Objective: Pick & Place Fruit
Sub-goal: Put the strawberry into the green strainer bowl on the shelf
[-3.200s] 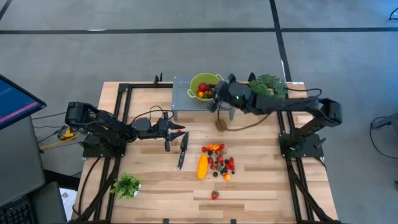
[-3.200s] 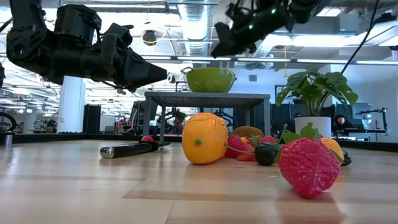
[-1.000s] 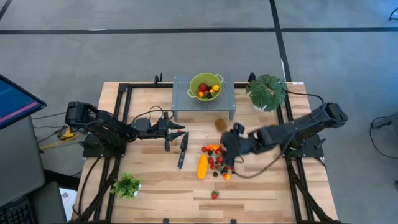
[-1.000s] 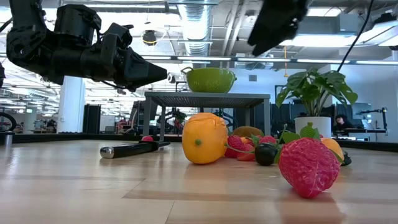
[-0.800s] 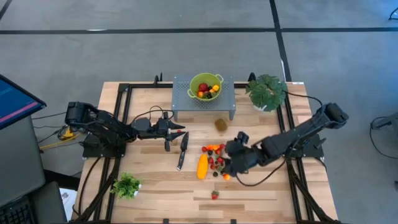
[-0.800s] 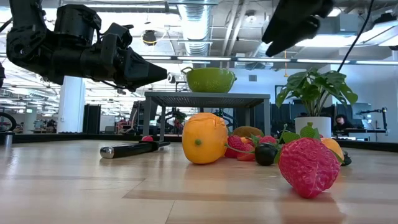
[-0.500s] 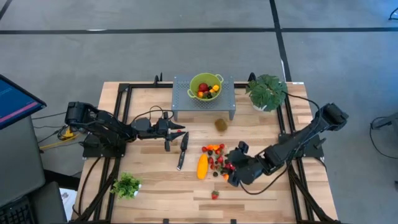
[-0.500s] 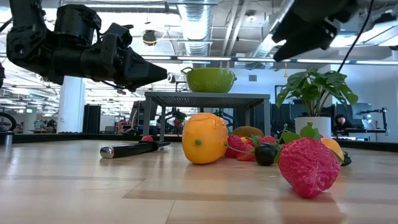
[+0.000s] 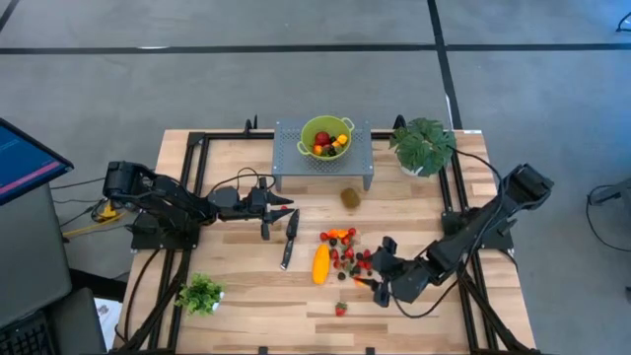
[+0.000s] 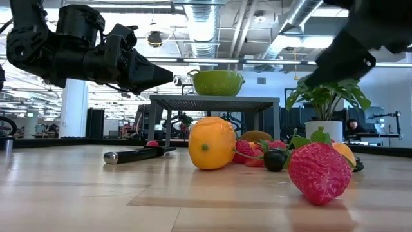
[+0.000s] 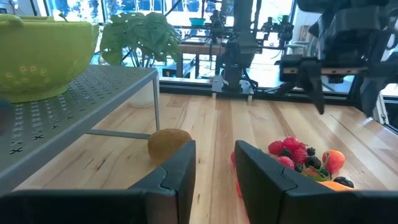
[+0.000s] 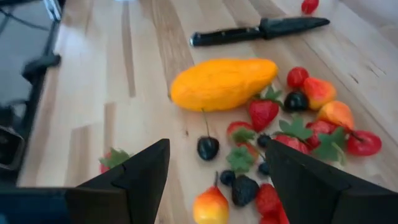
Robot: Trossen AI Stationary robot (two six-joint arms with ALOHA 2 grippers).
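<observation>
Fingers of the right gripper spread wide apart and empty, hovering low over the near edge of the fruit cluster on the tabletop — seen through the right wrist view with a dark cherry and a small orange-red piece between the two fingers. Long yellow-orange fruit lying just left of the cluster, apart from the gripper; lone strawberry resting nearer the front edge, by itself. Brown kiwi sitting alone on the wood just in front of the grey perforated stand, which carries a green colander already holding a few red and yellow pieces. Fingers of the left gripper narrowly parted with nothing between them — held above the tabletop at the left, beside the black-handled knife, pointing right across the table, past the front of the stand. Potted leafy plant at the far right corner, a smaller green sprig near the front left.
</observation>
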